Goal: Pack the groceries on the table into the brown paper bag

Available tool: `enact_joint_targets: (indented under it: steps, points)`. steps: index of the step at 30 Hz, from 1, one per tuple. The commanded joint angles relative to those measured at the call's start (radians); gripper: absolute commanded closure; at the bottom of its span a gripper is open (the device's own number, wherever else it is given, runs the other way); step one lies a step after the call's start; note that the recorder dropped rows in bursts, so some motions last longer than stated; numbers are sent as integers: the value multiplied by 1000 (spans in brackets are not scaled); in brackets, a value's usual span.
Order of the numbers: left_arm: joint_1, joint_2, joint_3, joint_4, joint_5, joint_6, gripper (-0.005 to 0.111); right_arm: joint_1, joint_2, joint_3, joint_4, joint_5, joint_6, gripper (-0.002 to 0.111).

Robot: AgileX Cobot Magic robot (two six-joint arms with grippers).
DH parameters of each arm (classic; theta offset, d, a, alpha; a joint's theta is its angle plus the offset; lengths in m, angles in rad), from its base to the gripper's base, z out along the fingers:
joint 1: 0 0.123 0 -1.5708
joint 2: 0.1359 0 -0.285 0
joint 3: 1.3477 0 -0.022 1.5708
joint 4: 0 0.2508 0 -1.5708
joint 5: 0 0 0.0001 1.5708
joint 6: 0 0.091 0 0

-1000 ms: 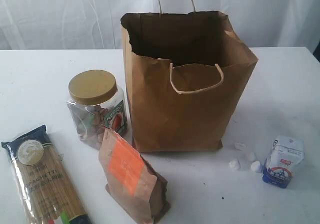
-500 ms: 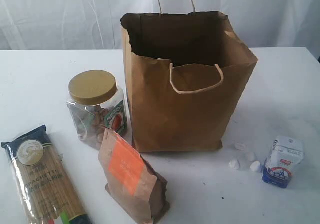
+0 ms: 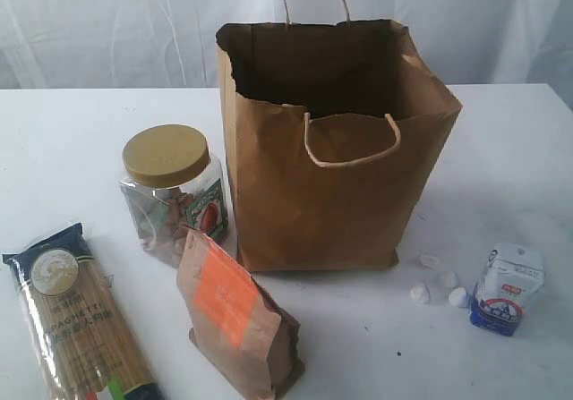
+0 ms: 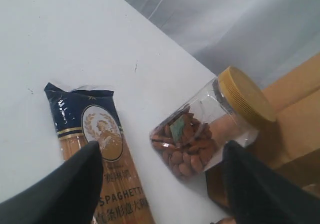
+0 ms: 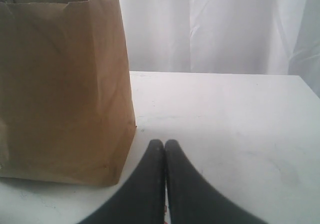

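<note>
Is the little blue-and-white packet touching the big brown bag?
Apart. The exterior view shows a stretch of table between the small white-blue packet and the brown paper bag.

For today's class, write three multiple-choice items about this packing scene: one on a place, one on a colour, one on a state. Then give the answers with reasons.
1. In the exterior view, the tan-lidded clear jar stands: A) left of the brown paper bag; B) inside it; C) right of it.
2. The label on the brown pouch is: A) green; B) orange; C) blue.
3. The right gripper is: A) wide open; B) shut, empty; C) shut on a packet.
Answers: 1 A, it stands beside the bag's left side; 2 B, its front panel is orange; 3 B, its jaws meet with nothing between.
</note>
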Motion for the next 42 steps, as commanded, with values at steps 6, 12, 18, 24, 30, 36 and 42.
enact_joint_targets:
  steps: [6, 12, 18, 24, 30, 36, 42]
  points:
    - [-9, -4, 3, -37, -38, -5, 37, -11, -6, 5, 2, 5, 3, 108]
    - [-9, -4, 3, -37, -16, -4, 37, -11, -6, 5, 2, 5, 3, 108]
    - [-9, -4, 3, -134, 109, -5, 46, -11, -6, 5, 2, 5, 3, 108]
    - [-9, -4, -126, -380, 239, 340, 74, -11, -6, 5, 2, 5, 3, 108]
    - [-9, 85, -374, -378, 503, 628, 55, -11, -6, 5, 2, 5, 3, 108]
    - [-9, 372, -597, -281, 559, 729, 30, -11, -6, 5, 2, 5, 3, 108]
    - [-9, 787, -825, -228, 671, 860, 30, -11, -6, 5, 2, 5, 3, 108]
